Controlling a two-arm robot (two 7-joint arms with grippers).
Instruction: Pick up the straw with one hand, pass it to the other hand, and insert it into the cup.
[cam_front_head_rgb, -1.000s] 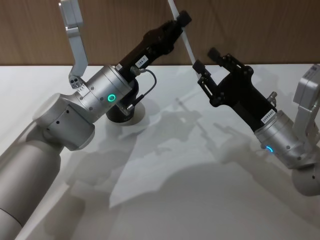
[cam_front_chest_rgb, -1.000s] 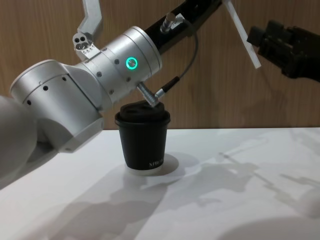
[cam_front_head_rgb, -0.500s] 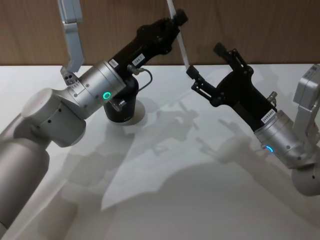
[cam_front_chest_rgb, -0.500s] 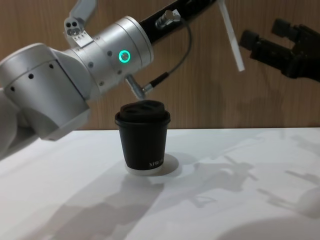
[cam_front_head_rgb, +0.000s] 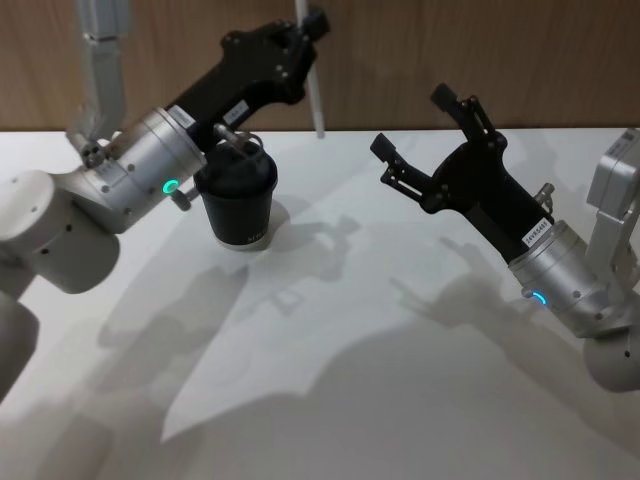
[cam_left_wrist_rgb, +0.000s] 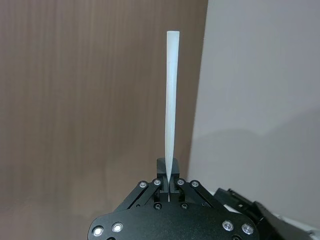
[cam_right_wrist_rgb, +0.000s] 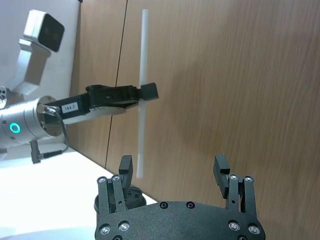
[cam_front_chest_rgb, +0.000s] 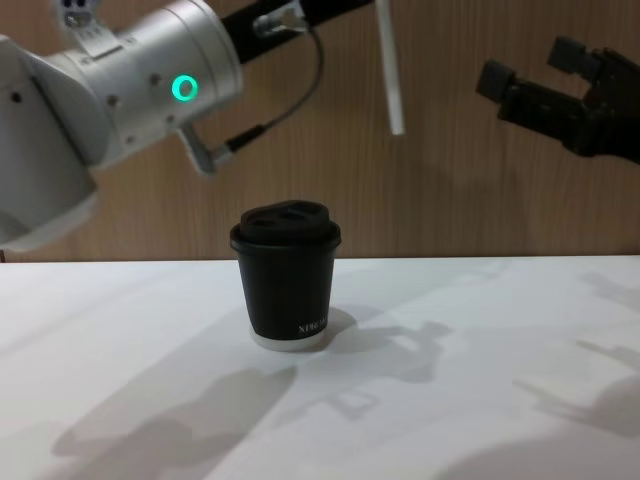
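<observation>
**While the left claw (cam_front_head_rgb: 310, 25) grips the straw (cam_front_head_rgb: 314, 90), the cup (cam_front_head_rgb: 240, 200) stands ready on the worktop (cam_front_head_rgb: 350, 350)**

Because the straw must go into the lid (cam_front_chest_rgb: 286, 218) from above, the left claw holds it near its middle. So the lower half hangs free and almost upright. Both fingers (cam_left_wrist_rgb: 161, 171) are pressed tight on it, and in the left wrist view the straw comes out straight from between them. Seen from the chest, its lower end is higher than the lid and to the right of it, not over the opening.

The cup is upright, with its lid on, on the left half of the worktop near the far edge.

The right claw (cam_front_head_rgb: 412, 120) is spread wide and holds nothing. It hangs in the air over the right half of the worktop, well apart from the straw, with its fingertips pointing toward it. I judge that the passing step is done, because the straw sits in the claw nearest the cup. The empty claw stands aside, where it does not block the way.

What is left, I think, is to bring the lower end over the lid's opening and lower it straight. The straw is thin, so a tilted approach could make it bend, slip in the grip, or push the light cup over.
</observation>
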